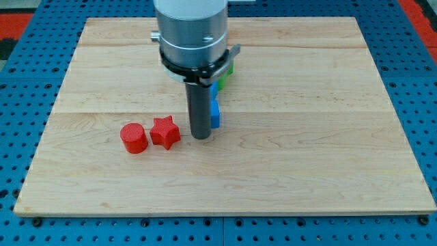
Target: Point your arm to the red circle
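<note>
A red circle block (pixel 134 138) lies on the wooden board (pixel 307 150) at the view's lower left. A red star block (pixel 164 132) sits just to its right, close beside it. My tip (pixel 200 136) rests on the board just right of the red star, well right of the red circle. A blue block (pixel 215 114) shows right behind the rod, partly hidden by it. A second blue block (pixel 214 89) and a green block (pixel 227 70) peek out higher up, mostly hidden under the arm's grey body (pixel 192 31).
The board lies on a blue pegboard table (pixel 20 102) that shows on all sides. The arm's wide body covers the board's top middle.
</note>
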`<action>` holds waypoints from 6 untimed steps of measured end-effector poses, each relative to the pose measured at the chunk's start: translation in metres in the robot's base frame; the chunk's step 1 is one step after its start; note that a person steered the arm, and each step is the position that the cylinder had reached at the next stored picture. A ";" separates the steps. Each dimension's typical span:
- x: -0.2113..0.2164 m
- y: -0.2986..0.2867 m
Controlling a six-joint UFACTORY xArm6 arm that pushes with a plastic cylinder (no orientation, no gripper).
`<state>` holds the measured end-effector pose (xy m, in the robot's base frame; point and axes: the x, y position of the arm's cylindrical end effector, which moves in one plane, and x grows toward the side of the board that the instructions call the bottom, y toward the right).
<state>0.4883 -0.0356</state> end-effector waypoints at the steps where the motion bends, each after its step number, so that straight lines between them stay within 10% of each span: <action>1: 0.018 -0.006; 2: 0.058 0.027; 3: 0.071 -0.058; 4: 0.056 -0.147; 6: -0.004 -0.127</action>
